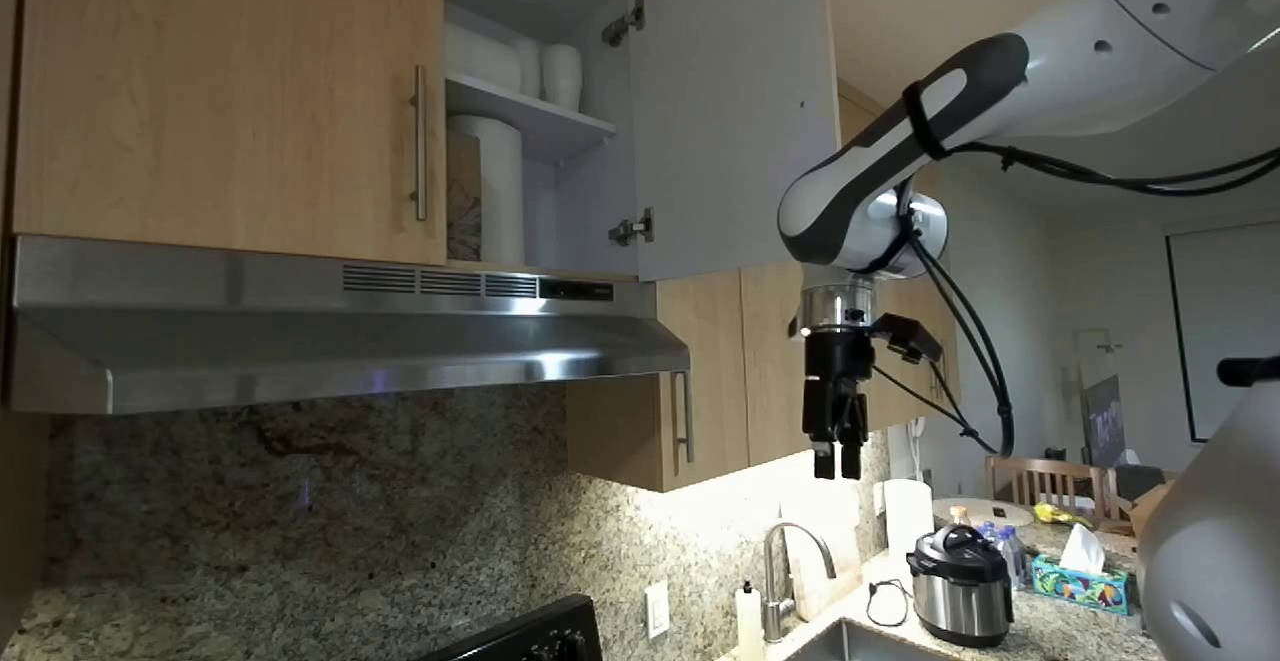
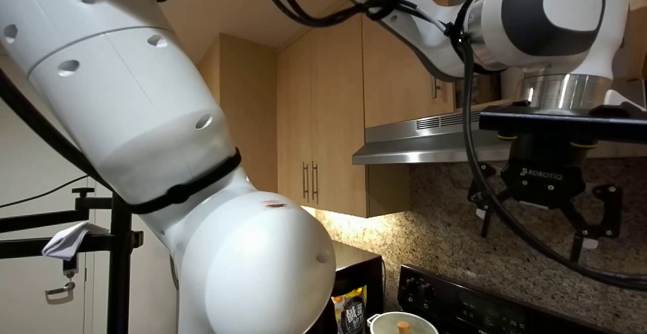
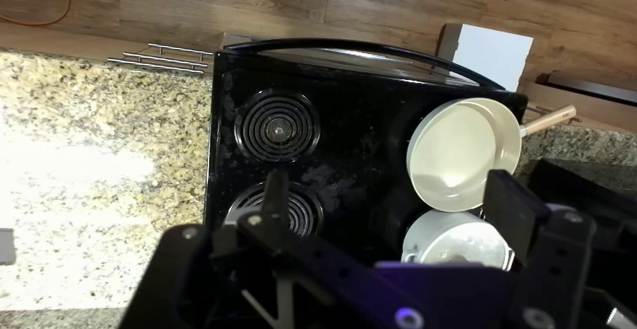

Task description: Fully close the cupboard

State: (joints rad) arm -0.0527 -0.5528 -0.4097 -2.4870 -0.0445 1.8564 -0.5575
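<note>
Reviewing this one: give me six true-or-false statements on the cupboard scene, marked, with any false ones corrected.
1. The range hood sits below the cupboard. True.
2. The cupboard is fully shut. False: one door stands open.
3. The jaws are clamped on a door handle. False: they are spread apart, holding nothing.
4. The jaws point downward. True.
5. A pan with a pale wooden handle shows in the wrist view. True.
6. The pan sits on the granite counter. False: it rests on the stove.
</note>
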